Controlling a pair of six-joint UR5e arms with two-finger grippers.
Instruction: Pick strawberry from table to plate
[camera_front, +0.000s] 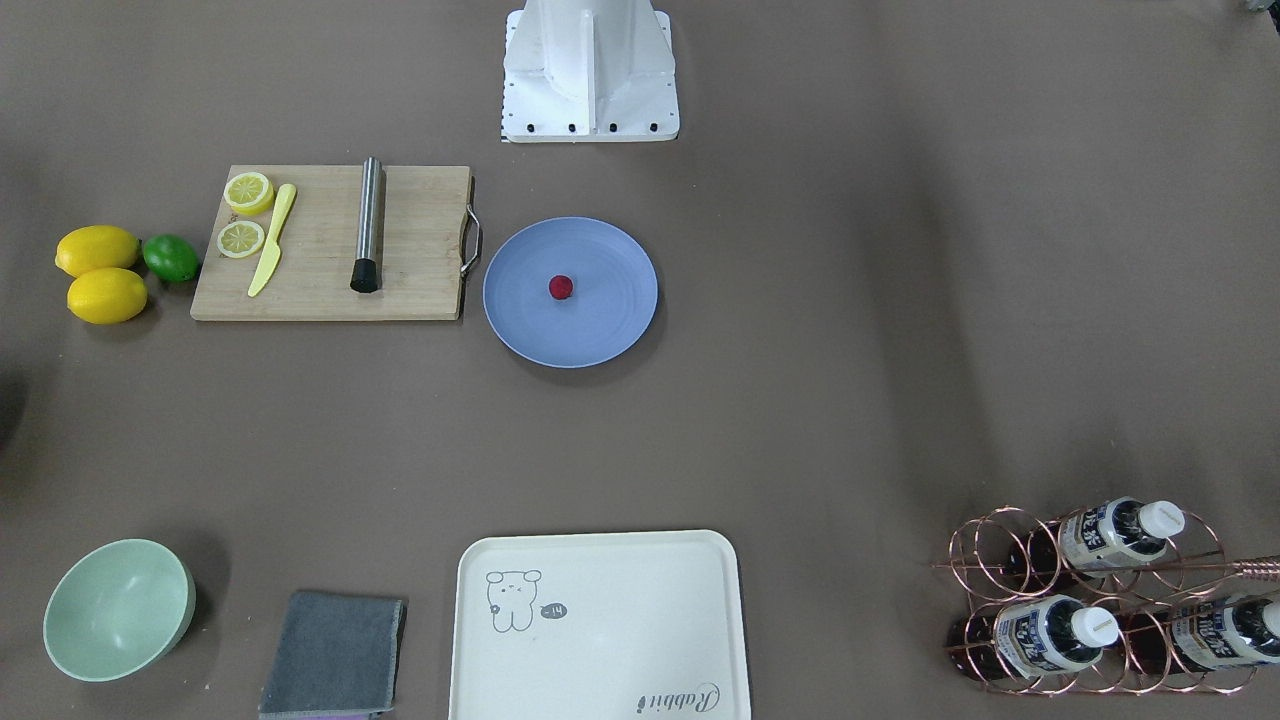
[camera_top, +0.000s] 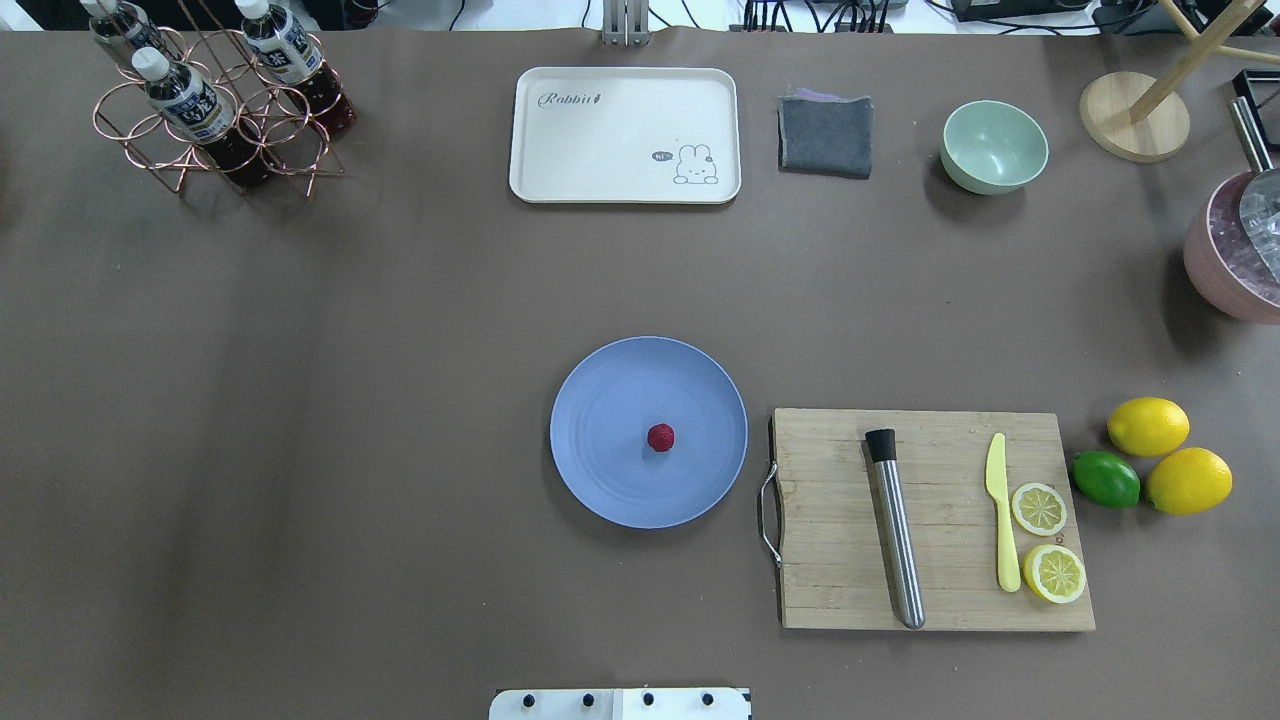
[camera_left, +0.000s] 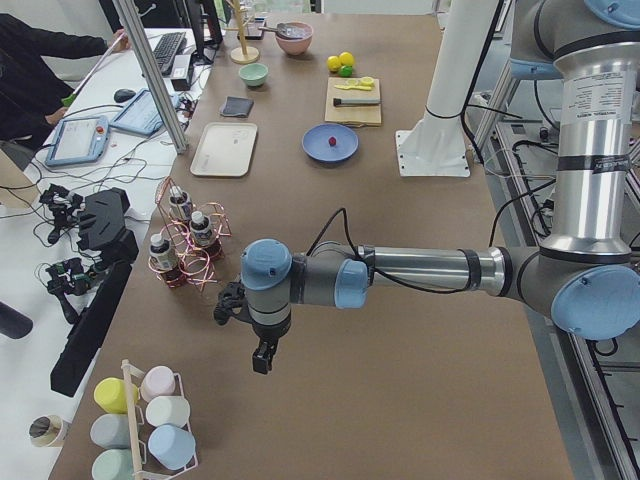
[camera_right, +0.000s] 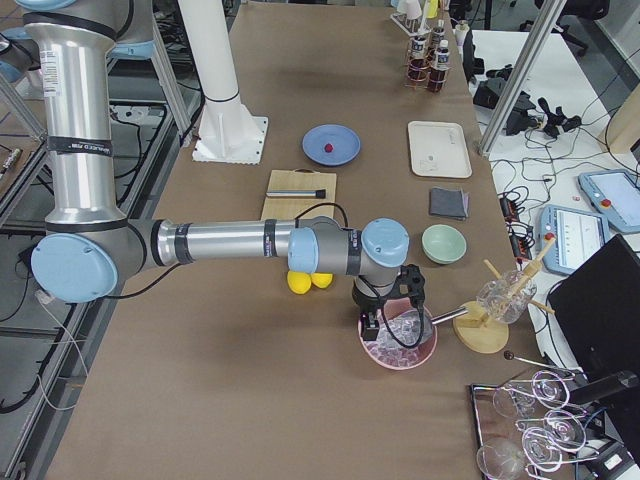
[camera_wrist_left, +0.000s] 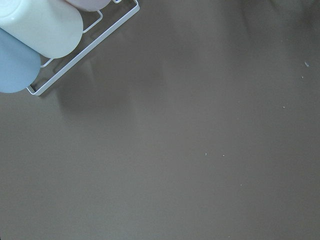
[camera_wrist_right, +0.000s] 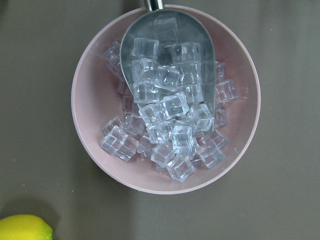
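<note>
The small dark-red strawberry (camera_front: 561, 287) (camera_top: 660, 437) lies near the middle of the round blue plate (camera_front: 600, 335) (camera_top: 605, 480) on the brown-grey table (camera_front: 820, 380). No gripper is near it. My left gripper (camera_left: 262, 360) hangs over bare cloth at the table's left end, far from the plate. My right gripper (camera_right: 371, 326) hovers above a pink bowl of ice cubes (camera_wrist_right: 90, 120) at the right end. Both show only in the side views, so I cannot tell whether they are open or shut.
Beside the plate lies a wooden cutting board (camera_top: 830, 560) with a metal rod, a yellow knife and lemon slices; two lemons (camera_top: 1148, 426) and a lime (camera_top: 1105, 479) sit past it. A cream tray (camera_top: 600, 150), grey cloth (camera_top: 825, 135), mint bowl (camera_top: 994, 146) and bottle rack (camera_top: 215, 110) line the far edge.
</note>
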